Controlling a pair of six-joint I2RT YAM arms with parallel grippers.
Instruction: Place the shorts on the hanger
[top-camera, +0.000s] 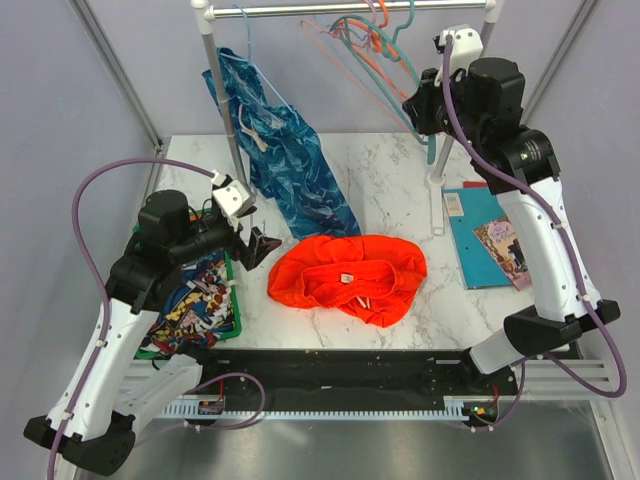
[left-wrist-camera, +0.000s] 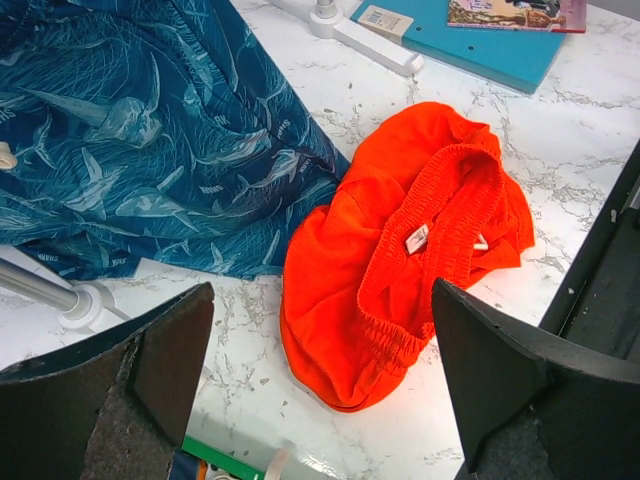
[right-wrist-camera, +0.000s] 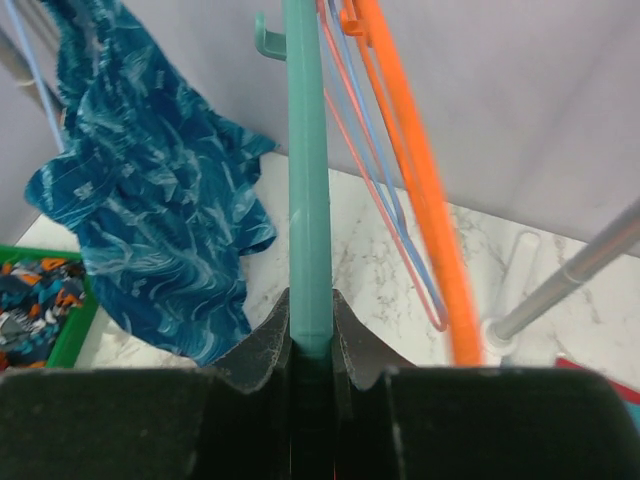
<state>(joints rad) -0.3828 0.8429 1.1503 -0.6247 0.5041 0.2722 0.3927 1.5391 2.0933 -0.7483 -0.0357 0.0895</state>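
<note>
The orange-red shorts (top-camera: 348, 278) lie crumpled on the marble table in the middle, also in the left wrist view (left-wrist-camera: 405, 250), waistband and white label showing. My left gripper (top-camera: 255, 245) is open, well above the table just left of the shorts. My right gripper (top-camera: 425, 108) is raised at the rack, shut on the teal hanger (right-wrist-camera: 307, 170), whose bar runs up between the fingers (right-wrist-camera: 262, 345). The teal hanger (top-camera: 395, 50) hangs among others on the rail.
A blue patterned garment (top-camera: 285, 160) hangs from the rack and drapes on the table. An orange hanger (right-wrist-camera: 420, 180) and thin pink and blue hangers hang beside the teal one. A green bin (top-camera: 238, 310) with comic-print cloth sits left. Teal folder and book (top-camera: 495, 240) lie right.
</note>
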